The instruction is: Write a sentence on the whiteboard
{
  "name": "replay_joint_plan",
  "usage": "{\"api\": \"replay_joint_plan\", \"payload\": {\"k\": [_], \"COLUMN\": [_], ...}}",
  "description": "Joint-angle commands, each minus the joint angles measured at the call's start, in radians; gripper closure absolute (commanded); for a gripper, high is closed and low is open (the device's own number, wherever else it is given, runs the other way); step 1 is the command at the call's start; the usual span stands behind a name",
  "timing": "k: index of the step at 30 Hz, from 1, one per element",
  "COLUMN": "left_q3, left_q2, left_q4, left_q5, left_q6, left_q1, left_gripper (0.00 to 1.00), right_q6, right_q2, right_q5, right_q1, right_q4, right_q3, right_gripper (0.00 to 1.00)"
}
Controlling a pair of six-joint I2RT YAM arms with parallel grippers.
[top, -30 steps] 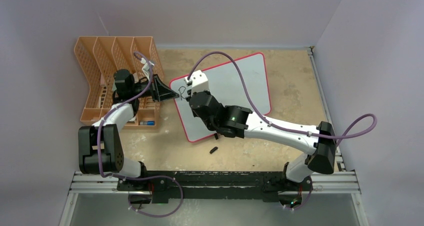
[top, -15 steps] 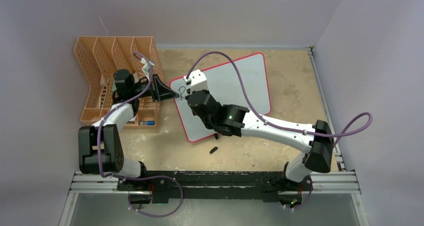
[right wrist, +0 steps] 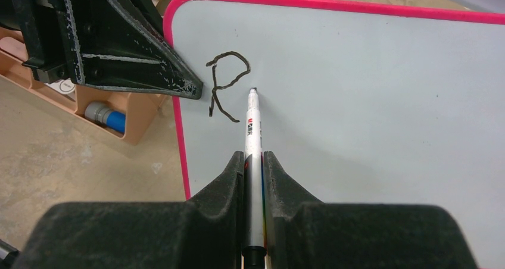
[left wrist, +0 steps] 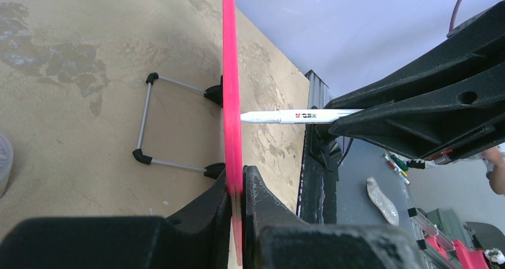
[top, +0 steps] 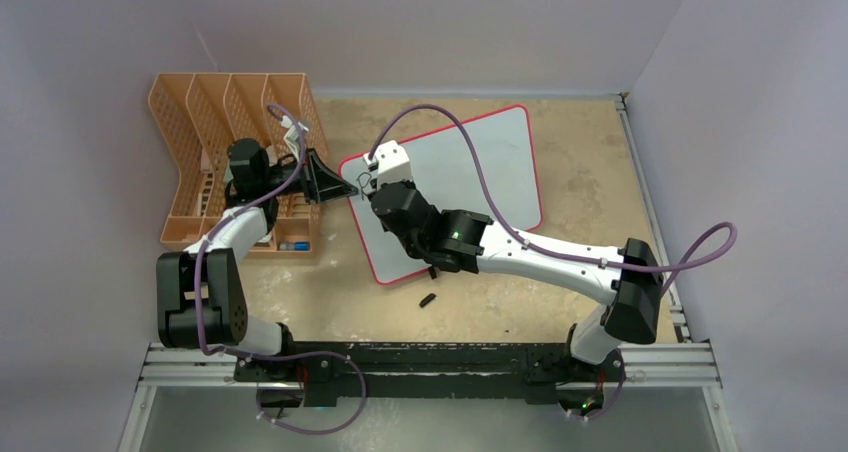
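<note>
The whiteboard (top: 480,162), white with a red-pink rim, stands tilted on the table. My left gripper (top: 343,187) is shut on its left edge; in the left wrist view both jaws (left wrist: 238,177) pinch the pink rim (left wrist: 229,72). My right gripper (right wrist: 254,159) is shut on a white marker (right wrist: 252,126), whose tip touches the board (right wrist: 369,102) just right of a black handwritten "R" (right wrist: 226,81). That letter is all of the sentence that shows. From above, the right gripper (top: 372,186) sits at the board's upper left corner. The marker (left wrist: 292,116) meets the board tip-first.
An orange mesh file rack (top: 215,162) stands left of the board, behind my left arm, with a blue-capped item (right wrist: 107,115) inside. A small black cap (top: 428,299) lies on the table in front of the board. The board's wire stand (left wrist: 146,120) rests behind it.
My right arm has shifted slightly left and away along the board with the marker. The left gripper and the board have not moved.
</note>
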Motion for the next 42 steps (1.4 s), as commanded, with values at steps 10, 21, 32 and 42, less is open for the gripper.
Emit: {"api": "replay_joint_plan", "payload": {"k": [10, 21, 32, 42], "left_q3": [0.018, 0.022, 0.021, 0.023], "left_q2": [-0.018, -0.02, -0.019, -0.02], "left_q4": [-0.014, -0.036, -0.042, -0.042], "left_q5": [0.017, 0.004, 0.003, 0.003], "left_q6": [0.036, 0.053, 0.057, 0.056], "left_q1": [-0.025, -0.025, -0.025, -0.025], "left_gripper": [1.0, 1.0, 1.0, 1.0], "right_q6": [0.006, 0.006, 0.024, 0.032], "right_q2": [-0.017, -0.077, -0.075, -0.047], "right_q5": [0.013, 0.006, -0.048, -0.039], "right_q1": [-0.013, -0.011, -0.009, -0.008], "right_q4": [0.023, 0.034, -0.002, -0.028], "right_q3": [0.028, -0.008, -0.014, 0.002], "right_gripper": [1.0, 1.0, 1.0, 1.0]}}
